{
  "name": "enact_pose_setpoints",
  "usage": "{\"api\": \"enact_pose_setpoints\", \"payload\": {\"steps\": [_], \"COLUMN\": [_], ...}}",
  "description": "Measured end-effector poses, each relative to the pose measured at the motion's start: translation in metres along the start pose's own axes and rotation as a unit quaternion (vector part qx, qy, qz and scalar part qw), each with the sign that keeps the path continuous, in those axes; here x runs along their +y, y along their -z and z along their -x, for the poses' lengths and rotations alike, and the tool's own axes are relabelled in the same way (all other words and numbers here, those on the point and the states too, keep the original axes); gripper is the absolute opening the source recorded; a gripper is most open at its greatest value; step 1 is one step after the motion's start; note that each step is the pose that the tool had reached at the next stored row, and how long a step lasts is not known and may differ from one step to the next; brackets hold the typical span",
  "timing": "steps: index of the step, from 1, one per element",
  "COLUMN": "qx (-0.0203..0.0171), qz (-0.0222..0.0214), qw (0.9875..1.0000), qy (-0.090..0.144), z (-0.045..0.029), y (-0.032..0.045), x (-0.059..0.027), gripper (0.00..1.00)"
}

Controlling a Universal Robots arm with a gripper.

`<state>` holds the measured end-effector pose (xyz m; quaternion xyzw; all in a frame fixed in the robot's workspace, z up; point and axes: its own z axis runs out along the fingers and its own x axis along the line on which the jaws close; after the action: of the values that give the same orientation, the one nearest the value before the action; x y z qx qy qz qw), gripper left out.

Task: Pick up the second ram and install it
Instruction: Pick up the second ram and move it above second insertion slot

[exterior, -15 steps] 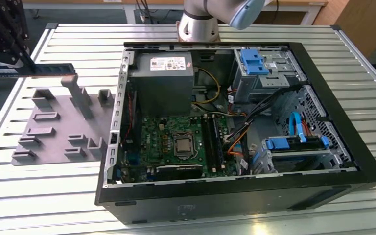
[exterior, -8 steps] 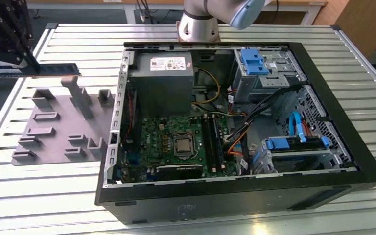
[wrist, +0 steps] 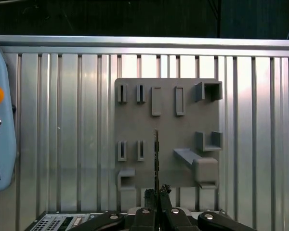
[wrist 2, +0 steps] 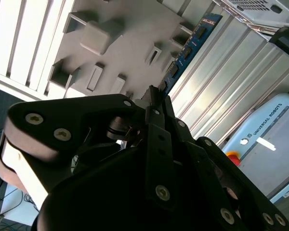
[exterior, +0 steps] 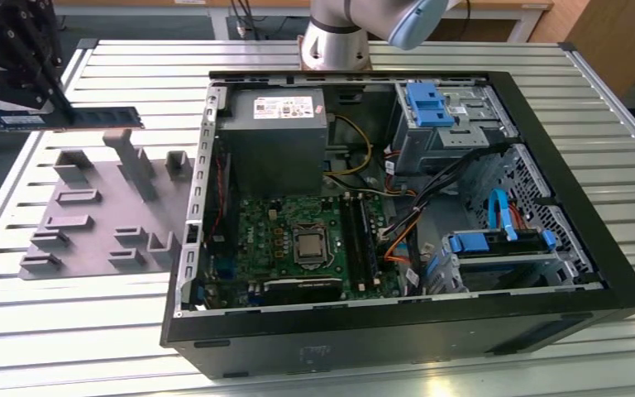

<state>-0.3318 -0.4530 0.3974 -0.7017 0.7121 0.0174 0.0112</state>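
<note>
One ram (exterior: 102,117) is clamped in the closed hand (exterior: 55,114), held level in the air over the tray (exterior: 97,223) at the exterior view's left, its long axis pointing rightward. The slots (exterior: 360,236) lie well to the right inside the case (exterior: 406,331). They run crosswise to the ram, and the case's left wall stands between.

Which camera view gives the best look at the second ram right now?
The exterior view: the second ram shows its long flat face, held in the gripper. The second wrist view shows it foreshortened; the first wrist view, edge-on.
</note>
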Motion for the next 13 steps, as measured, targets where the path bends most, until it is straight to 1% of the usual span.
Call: {"api": "enact_pose_setpoints", "payload": {"steps": [13], "qx": [0.0000], "qz": [0.0000], "qw": [1.0000], "qy": [0.000], "z": [0.0002], "y": [0.0001], "x": [-0.0101], "gripper": [0.14]}}
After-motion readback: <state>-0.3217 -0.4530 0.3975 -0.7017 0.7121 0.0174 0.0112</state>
